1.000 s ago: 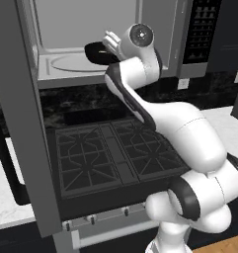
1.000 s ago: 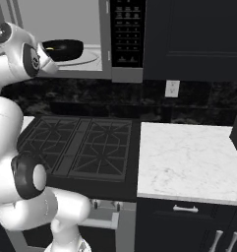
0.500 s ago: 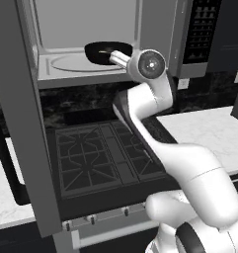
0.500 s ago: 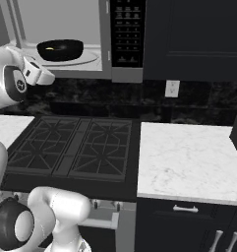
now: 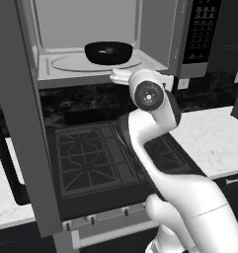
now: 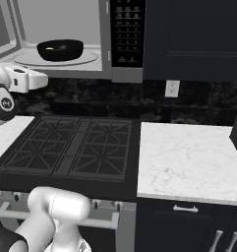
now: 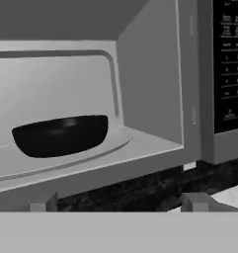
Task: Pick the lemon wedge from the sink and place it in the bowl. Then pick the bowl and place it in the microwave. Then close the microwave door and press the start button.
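Bowl (image 5: 108,52) inside the microwave (image 5: 155,29), upright on the round glass turntable (image 5: 71,63), towards the right half of the plate in the left base view. Black all over, shallow, rim level. Small yellow fleck inside it near the middle, the lemon wedge (image 5: 106,50), too small to tell how it lies. Same fleck just inside the left rim from the right base view.

Microwave door (image 5: 21,123) wide open, swung out to the left, its dark vertical handle (image 5: 7,163) low at the left edge. Black button panel (image 6: 127,32) to the right of the cavity, untouched.

Hand (image 7: 119,204) open and empty, jaws spread wide, holding nothing. Two grey fingertips (image 7: 41,204) low in the hand view, with the microwave's front lip and the dark backsplash between them. Below and in front of the cavity floor, well clear of the bowl. In the right base view, hand level, pointing right, just under the lower left corner of the microwave opening.

Black gas stove (image 5: 91,158) below the arm, burner grates bare. White marble bench (image 6: 189,157) to the right of the stove, wall outlet (image 6: 171,88) above it on the dark backsplash.
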Motion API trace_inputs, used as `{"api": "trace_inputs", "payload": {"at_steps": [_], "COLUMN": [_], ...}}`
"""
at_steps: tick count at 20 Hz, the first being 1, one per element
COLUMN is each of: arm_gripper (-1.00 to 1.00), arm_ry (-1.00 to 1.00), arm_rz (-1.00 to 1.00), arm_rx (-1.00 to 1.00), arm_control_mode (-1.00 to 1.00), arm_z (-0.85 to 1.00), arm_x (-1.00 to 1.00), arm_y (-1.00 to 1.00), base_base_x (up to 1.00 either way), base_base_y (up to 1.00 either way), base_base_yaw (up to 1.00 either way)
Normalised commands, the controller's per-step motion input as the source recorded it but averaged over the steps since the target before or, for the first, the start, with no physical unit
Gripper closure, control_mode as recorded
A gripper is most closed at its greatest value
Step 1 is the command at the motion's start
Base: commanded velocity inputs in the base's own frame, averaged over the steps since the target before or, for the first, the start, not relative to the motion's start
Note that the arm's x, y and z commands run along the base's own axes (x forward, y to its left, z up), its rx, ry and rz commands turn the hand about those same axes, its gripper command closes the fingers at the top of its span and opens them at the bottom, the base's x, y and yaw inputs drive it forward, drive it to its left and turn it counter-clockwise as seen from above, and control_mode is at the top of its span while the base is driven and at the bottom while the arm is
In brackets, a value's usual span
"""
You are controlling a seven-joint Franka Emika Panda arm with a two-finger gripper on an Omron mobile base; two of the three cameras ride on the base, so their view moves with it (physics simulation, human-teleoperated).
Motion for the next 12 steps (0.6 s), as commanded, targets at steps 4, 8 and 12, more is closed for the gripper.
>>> {"api": "trace_inputs", "payload": {"at_steps": [4, 8, 12], "arm_gripper": [-1.00, -1.00, -1.00], "arm_ry": [-0.06, -0.04, -0.13], "arm_rz": [0.00, 0.00, 0.00], "arm_rx": [-0.38, -0.39, -0.41], "arm_control_mode": [-1.00, -1.00, -1.00], "arm_z": [-0.38, -0.39, -0.22], "arm_x": [-0.31, -0.32, -0.51], "arm_y": [0.00, 0.01, 0.20], "base_base_x": [0.00, 0.00, 0.00], "base_base_y": [0.00, 0.00, 0.00], "base_base_yaw": [0.00, 0.00, 0.00]}}
